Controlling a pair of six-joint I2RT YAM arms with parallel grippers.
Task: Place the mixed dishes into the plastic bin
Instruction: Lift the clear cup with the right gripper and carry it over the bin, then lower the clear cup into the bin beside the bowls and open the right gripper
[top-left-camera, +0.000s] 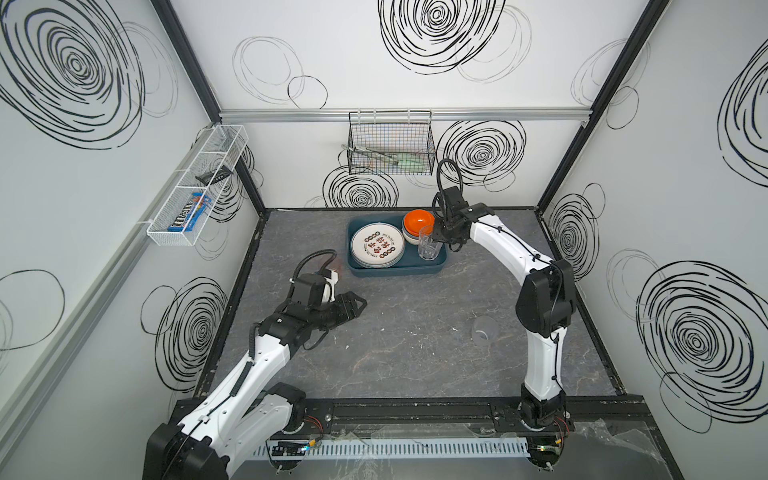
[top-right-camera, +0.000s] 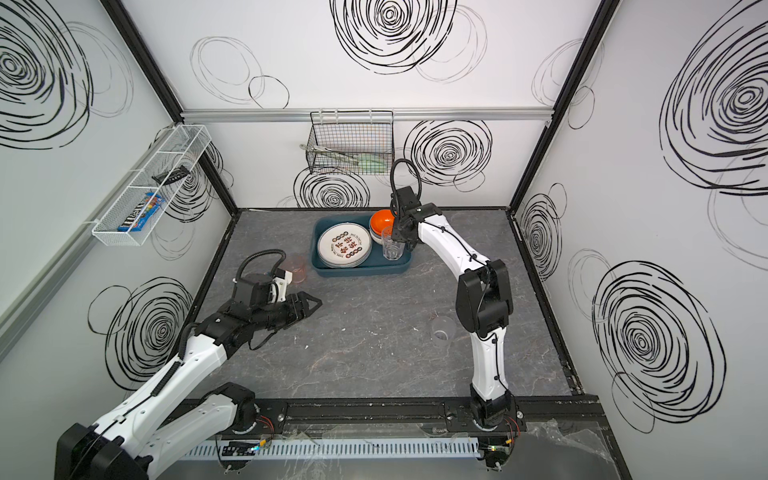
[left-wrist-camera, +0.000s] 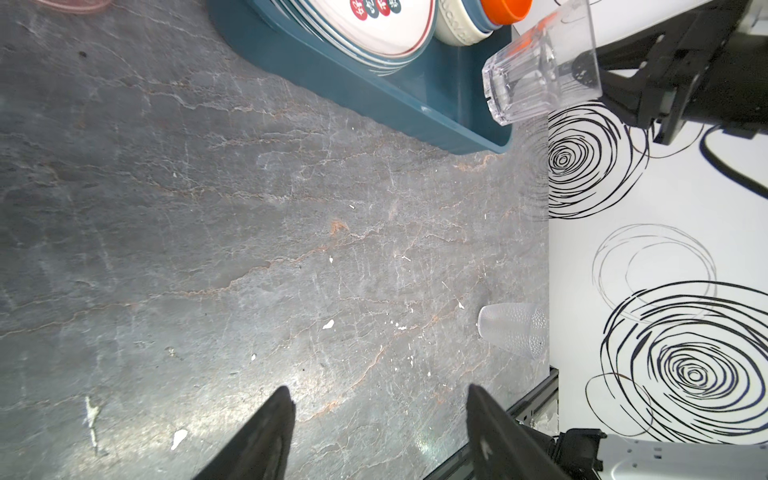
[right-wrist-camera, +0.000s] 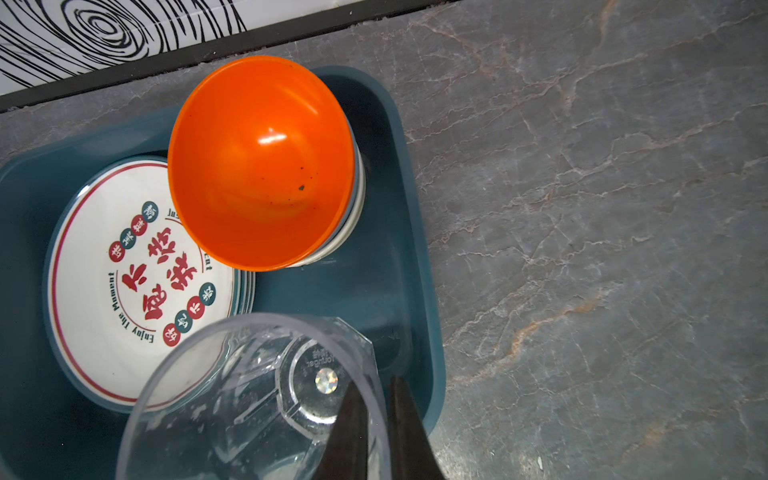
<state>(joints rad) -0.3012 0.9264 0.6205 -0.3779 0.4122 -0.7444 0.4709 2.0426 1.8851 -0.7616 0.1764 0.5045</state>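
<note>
over the dark teal rectangular plastic bin (right-wrist-camera: 419, 232), right gripper (right-wrist-camera: 376, 384) pinches rim of clear plastic tumbler (right-wrist-camera: 249, 395); left gripper (left-wrist-camera: 378, 390) wide apart, empty.

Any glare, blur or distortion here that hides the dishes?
Right wrist view: bright hotspot on the orange bowl, clear glass crowding the foreground; left wrist view: sheen on the table; both top views: wide-angle bending of the walls, frosted cup faint against the table.

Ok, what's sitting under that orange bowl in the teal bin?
The orange bowl is nested on other bowls: blue and cream rims show at its edge. How many bowls there are, and the teal bin floor beneath them, is covered.
</note>
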